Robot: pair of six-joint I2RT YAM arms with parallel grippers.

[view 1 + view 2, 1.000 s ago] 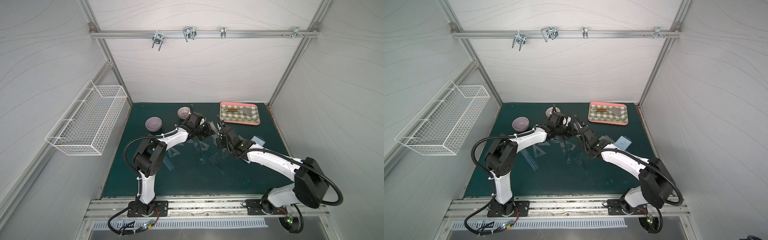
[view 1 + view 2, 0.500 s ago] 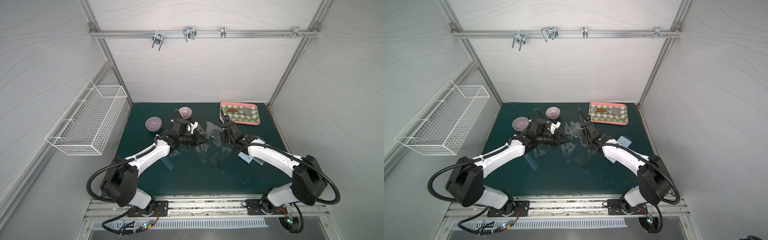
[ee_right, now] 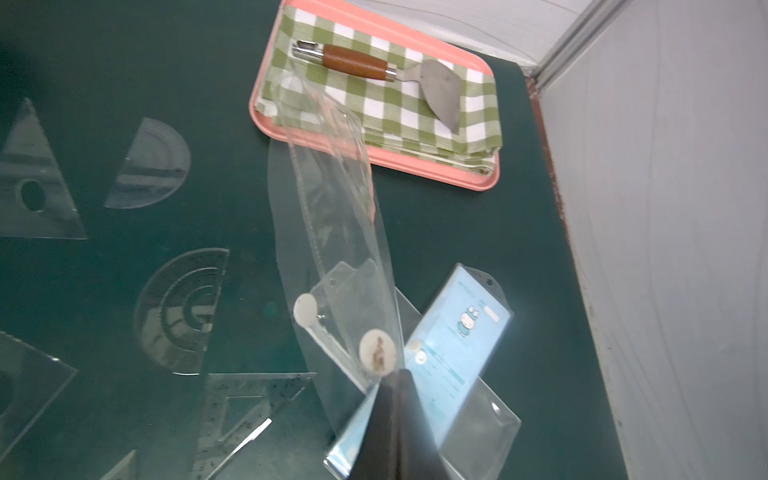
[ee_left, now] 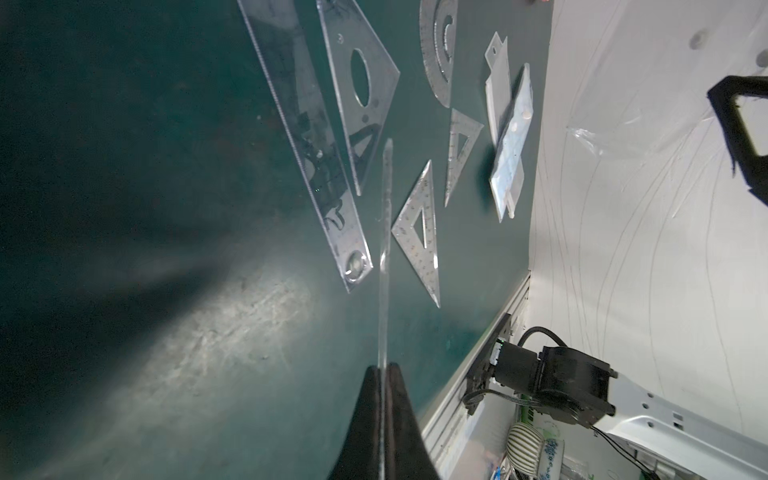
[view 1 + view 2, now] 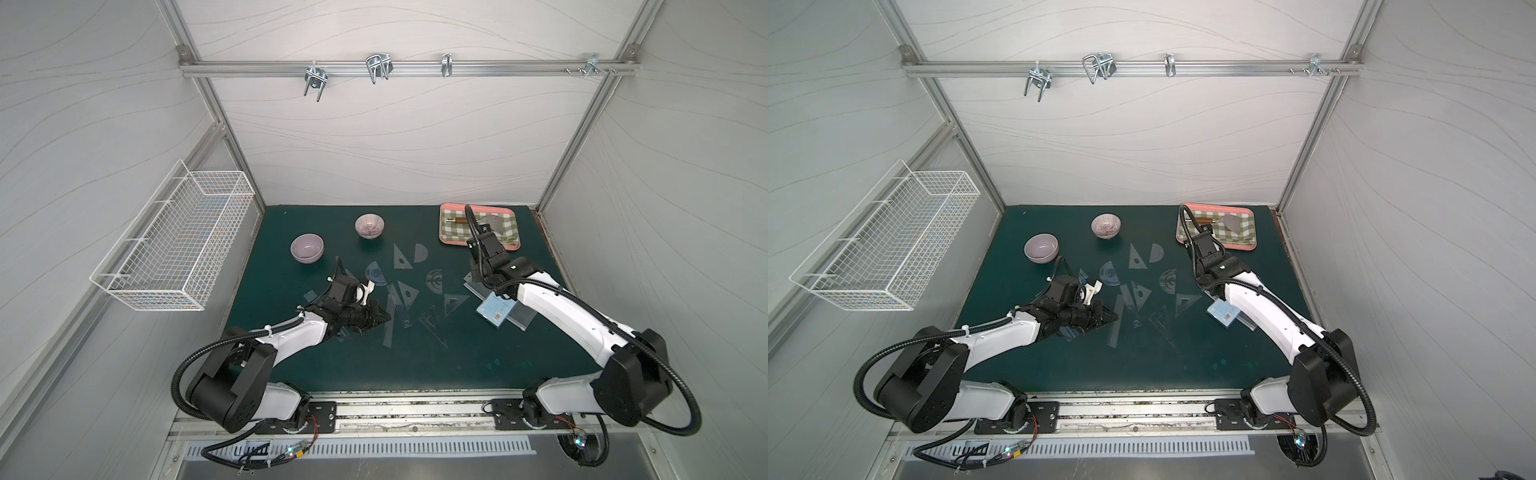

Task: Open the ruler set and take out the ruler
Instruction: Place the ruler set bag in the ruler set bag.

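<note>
My left gripper [image 4: 383, 368] [image 5: 380, 318] is shut on one end of a clear ruler [image 4: 386, 232]. The ruler shows edge-on, sticking straight out above the green mat. My right gripper [image 3: 397, 376] [image 5: 482, 249] hangs over the mat's right side near the tray. It is shut on the snap end of the ruler set's clear pouch [image 3: 336, 199], which has white snap buttons and hangs limp. The two grippers are far apart.
Several clear set squares, protractors and a long ruler [image 5: 389, 320] lie mid-mat. A blue printed sleeve [image 5: 496, 309] lies under the right arm. A pink tray [image 3: 415, 165] holds a checked cloth and a spatula at the back right. Two bowls [image 5: 306, 248] [image 5: 370, 226] stand at the back. A wire basket [image 5: 174, 245] hangs on the left wall.
The grippers, close together at mid-mat a second ago, have drawn apart. The left arm pulled back toward the front left with the ruler. The right arm swung right with the pouch.
</note>
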